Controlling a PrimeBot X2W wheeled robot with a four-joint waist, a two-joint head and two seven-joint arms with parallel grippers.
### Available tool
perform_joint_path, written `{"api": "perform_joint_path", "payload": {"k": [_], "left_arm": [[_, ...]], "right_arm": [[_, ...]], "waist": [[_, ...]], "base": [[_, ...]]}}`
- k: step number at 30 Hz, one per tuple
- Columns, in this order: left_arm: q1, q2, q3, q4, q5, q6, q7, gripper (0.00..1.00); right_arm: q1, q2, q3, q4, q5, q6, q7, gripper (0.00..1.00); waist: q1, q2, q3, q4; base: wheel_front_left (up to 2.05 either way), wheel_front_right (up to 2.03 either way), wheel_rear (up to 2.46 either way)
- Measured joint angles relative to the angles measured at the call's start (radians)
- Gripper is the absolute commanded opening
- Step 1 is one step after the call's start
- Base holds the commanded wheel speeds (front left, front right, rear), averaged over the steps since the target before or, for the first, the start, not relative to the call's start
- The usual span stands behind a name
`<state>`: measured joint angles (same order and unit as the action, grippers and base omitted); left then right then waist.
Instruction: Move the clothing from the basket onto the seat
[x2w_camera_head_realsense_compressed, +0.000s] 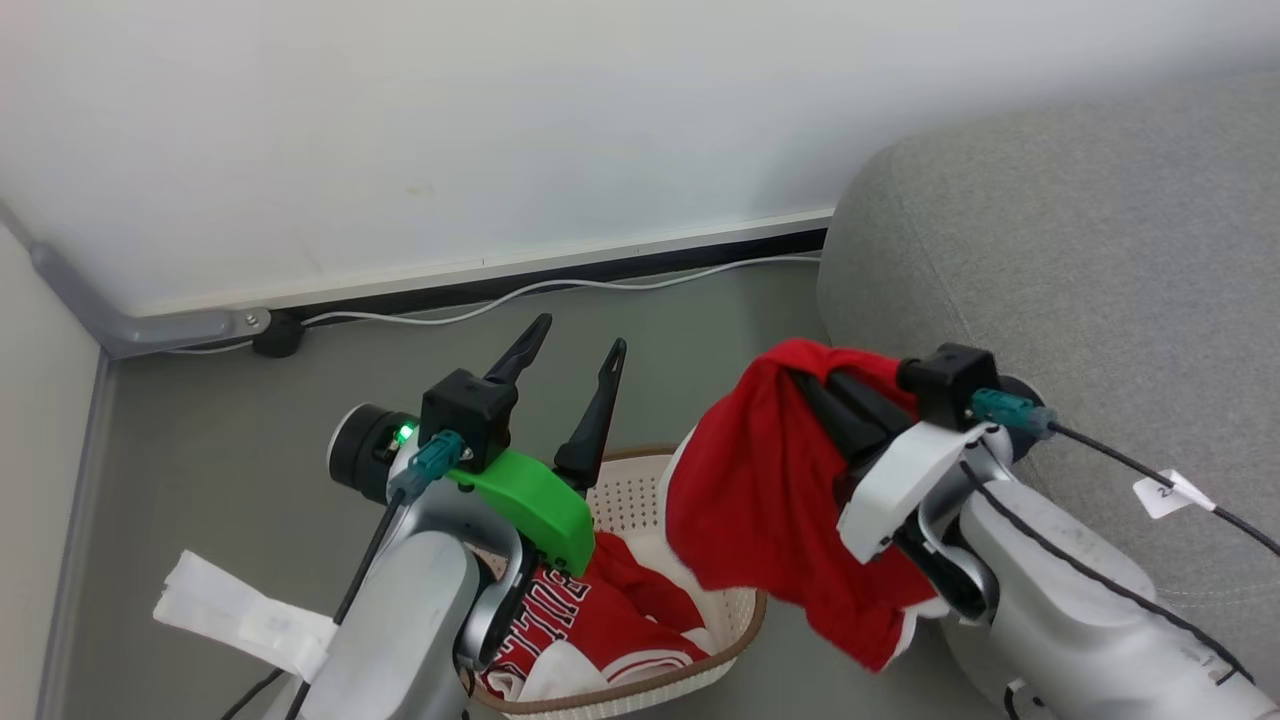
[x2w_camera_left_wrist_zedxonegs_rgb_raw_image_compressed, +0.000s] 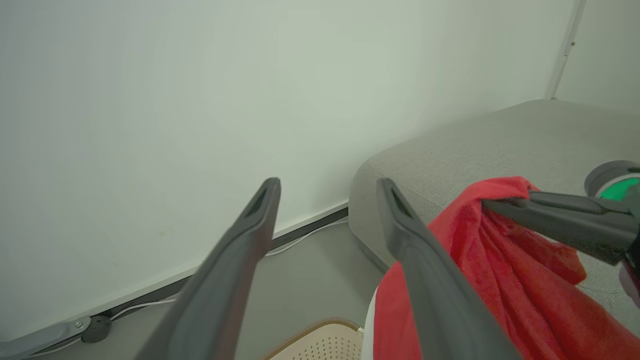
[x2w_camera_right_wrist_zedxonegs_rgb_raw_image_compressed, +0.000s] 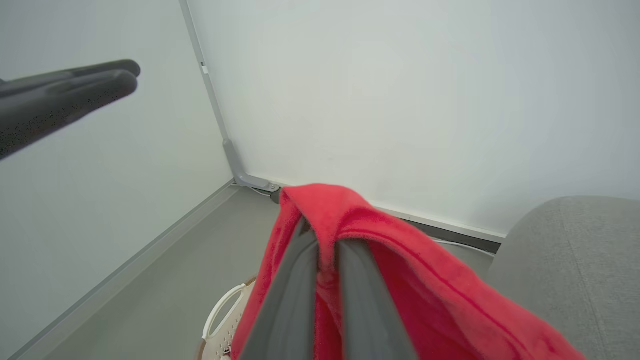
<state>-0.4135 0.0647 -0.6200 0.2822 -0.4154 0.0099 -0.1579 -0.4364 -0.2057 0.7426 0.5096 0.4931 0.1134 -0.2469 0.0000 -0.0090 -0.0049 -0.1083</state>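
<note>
My right gripper (x2w_camera_head_realsense_compressed: 808, 378) is shut on a red garment (x2w_camera_head_realsense_compressed: 770, 480) with white trim, which hangs in the air between the basket and the grey sofa (x2w_camera_head_realsense_compressed: 1080, 300). In the right wrist view the red cloth (x2w_camera_right_wrist_zedxonegs_rgb_raw_image_compressed: 360, 235) drapes over my closed fingers (x2w_camera_right_wrist_zedxonegs_rgb_raw_image_compressed: 295, 280). My left gripper (x2w_camera_head_realsense_compressed: 583, 346) is open and empty, raised above the cream perforated basket (x2w_camera_head_realsense_compressed: 640, 490). Inside the basket lies another red garment (x2w_camera_head_realsense_compressed: 600, 620) with black white-outlined letters. The left wrist view shows its spread fingers (x2w_camera_left_wrist_zedxonegs_rgb_raw_image_compressed: 250, 235), the lifted garment (x2w_camera_left_wrist_zedxonegs_rgb_raw_image_compressed: 500, 280) and the sofa (x2w_camera_left_wrist_zedxonegs_rgb_raw_image_compressed: 500, 145).
A white wall (x2w_camera_head_realsense_compressed: 400, 120) with a dark baseboard and a white cable (x2w_camera_head_realsense_compressed: 560, 285) runs behind. A grey conduit (x2w_camera_head_realsense_compressed: 150, 325) sits in the left corner. A white tag is attached to the left arm's cable.
</note>
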Motion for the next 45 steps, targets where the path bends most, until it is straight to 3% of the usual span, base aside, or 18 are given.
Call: {"api": "perform_joint_path", "payload": {"k": [10, 20, 32, 45], "left_arm": [[0.062, 0.011, -0.023, 0.005, -0.003, -0.009, -0.021, 1.0], [0.086, 0.01, -0.05, -0.01, -0.003, -0.015, -0.033, 1.0], [0.085, 0.005, -0.079, -0.038, 0.009, -0.018, -0.032, 1.0], [0.041, 0.004, -0.091, -0.057, 0.024, -0.017, -0.01, 1.0]], "right_arm": [[0.019, -0.095, -0.163, -0.143, -0.002, -0.09, -0.001, 0.0], [0.088, -0.16, -0.23, -0.239, -0.01, -0.124, -0.001, 0.0], [0.149, -0.19, -0.288, -0.317, -0.008, -0.124, -0.001, 0.0], [0.136, -0.193, -0.365, -0.349, 0.014, -0.112, -0.003, 0.0]], "waist": [[0.0, 0.0, 0.002, -0.075], [0.0, 0.0, 0.014, -0.195], [0.0, 0.0, 0.07, -0.327], [0.0, 0.0, 0.177, -0.344]], "base": [[0.0, 0.0, 0.0], [0.0, 0.0, 0.0], [0.0, 0.0, 0.0], [0.0, 0.0, 0.0]]}}
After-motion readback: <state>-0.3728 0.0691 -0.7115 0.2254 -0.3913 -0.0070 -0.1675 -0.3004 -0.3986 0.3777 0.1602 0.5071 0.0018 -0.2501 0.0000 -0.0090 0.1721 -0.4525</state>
